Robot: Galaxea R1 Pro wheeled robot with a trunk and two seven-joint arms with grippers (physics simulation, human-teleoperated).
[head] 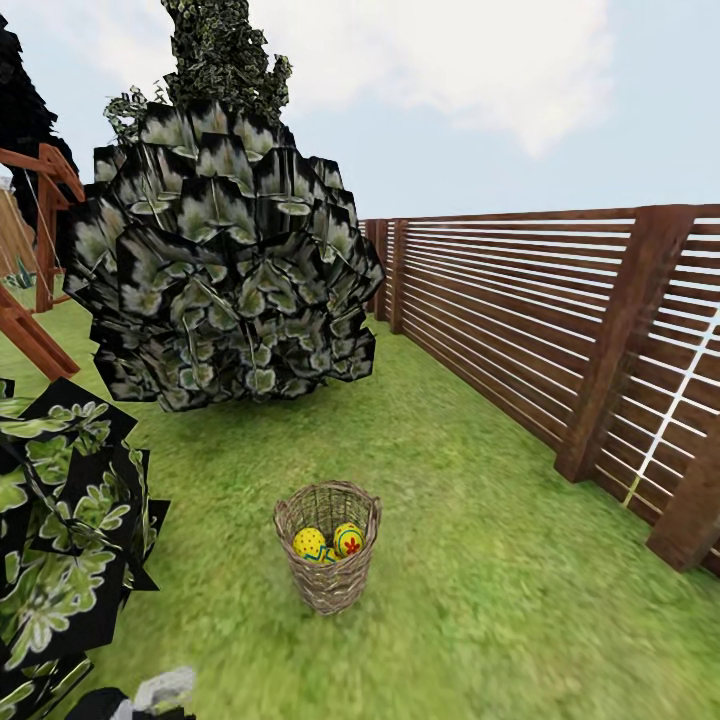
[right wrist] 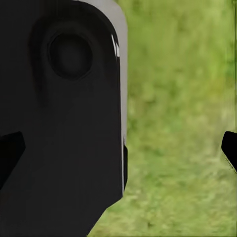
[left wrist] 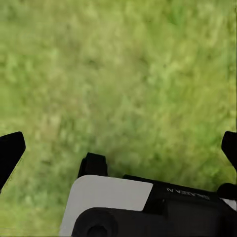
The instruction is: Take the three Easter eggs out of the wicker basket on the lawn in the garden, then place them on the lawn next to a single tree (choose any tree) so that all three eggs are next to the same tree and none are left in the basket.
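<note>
**Approach phase, no egg picked yet**

While both grippers hang spread and empty over grass — left gripper (left wrist: 118, 148), right gripper (right wrist: 121, 148) — wicker basket (head: 328, 560) stands on lawn (head: 480, 480) just ahead, Easter eggs (head: 330, 543) inside. Next: close in, lower an arm into the rim.

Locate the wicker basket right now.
Head view: the wicker basket stands on the lawn, lower centre, in front of the big leafy bush, with the wooden fence to its right.

Head camera high, wrist cameras low
Head looks forward and down across the lawn (head: 480, 500); both wrist cameras face that same grass close up.
</note>
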